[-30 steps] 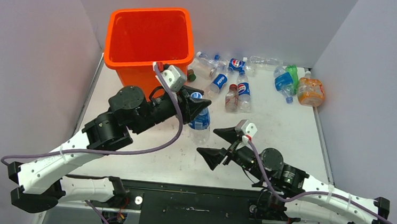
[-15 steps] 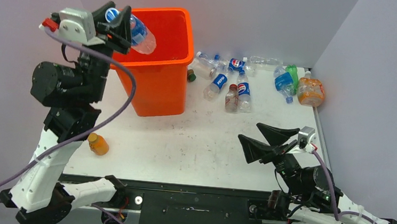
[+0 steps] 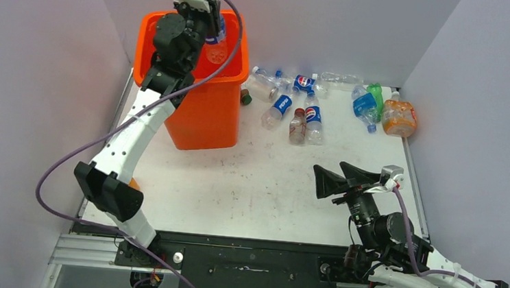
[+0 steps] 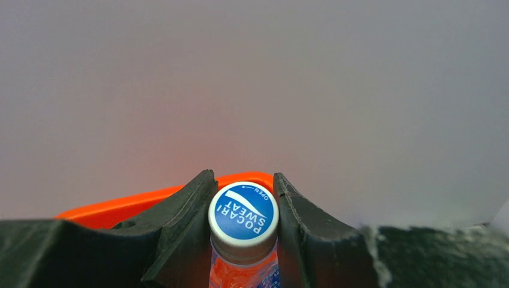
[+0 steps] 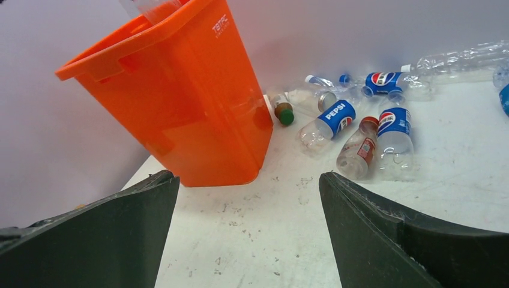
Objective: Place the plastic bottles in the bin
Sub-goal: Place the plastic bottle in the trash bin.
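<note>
overhead, left jaws clamp a bottle (image 4: pixel 243 271) (cap (image 4: pixel 243 215) reads pocari sweat) above the bin (image 3: pixel 203 116); right jaws gape wide.

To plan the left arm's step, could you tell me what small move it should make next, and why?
Probably open the left claw. It grips a bottle just below the cap, and the top view shows it over the bin's opening, so letting go should drop it in.
</note>
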`<state>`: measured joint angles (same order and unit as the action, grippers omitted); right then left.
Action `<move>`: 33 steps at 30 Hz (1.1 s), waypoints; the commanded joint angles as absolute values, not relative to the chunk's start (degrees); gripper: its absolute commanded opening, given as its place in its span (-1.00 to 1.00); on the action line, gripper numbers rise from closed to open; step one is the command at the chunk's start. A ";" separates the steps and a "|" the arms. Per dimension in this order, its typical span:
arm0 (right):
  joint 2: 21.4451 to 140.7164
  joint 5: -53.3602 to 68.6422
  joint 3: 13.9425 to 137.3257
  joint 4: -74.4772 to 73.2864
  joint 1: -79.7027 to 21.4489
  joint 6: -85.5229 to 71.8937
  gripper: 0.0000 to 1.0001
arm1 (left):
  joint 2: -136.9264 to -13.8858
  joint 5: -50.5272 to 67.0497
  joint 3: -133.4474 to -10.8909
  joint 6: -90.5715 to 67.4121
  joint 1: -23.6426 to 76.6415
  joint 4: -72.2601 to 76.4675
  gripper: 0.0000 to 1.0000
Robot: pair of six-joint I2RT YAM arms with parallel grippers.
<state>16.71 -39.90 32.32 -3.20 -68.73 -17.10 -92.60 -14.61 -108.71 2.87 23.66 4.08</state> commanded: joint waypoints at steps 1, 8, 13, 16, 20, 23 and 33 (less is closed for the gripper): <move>16.69 -44.08 32.02 -1.76 -69.15 -18.70 0.79 | -95.47 -12.03 -111.40 2.20 23.47 9.34 -1.00; 15.64 -45.89 30.36 -1.60 -69.11 -18.69 0.79 | -96.06 -15.15 -107.81 8.12 24.71 17.01 0.72; 16.74 -46.12 30.00 -0.47 -69.15 -18.55 0.79 | -88.12 -19.41 -104.54 12.55 29.57 21.39 0.93; 19.61 -47.89 31.15 -0.48 -69.09 -19.85 0.79 | -80.20 -21.38 -99.11 16.65 35.83 23.65 0.92; 25.68 -53.69 32.85 -0.68 -69.04 -22.63 0.79 | -67.47 -20.02 -89.42 14.78 43.19 19.53 0.92; 31.65 -57.90 34.85 -0.46 -68.87 -23.94 0.79 | -57.62 -14.97 -82.89 8.39 44.03 11.45 0.93; 54.91 -30.19 42.29 4.67 -36.77 -35.31 0.79 | -36.54 -1.10 -58.19 0.35 44.13 -5.59 0.93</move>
<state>48.51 -48.69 39.00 0.69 -51.99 -27.22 -37.19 -9.52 -66.61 3.55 44.16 5.50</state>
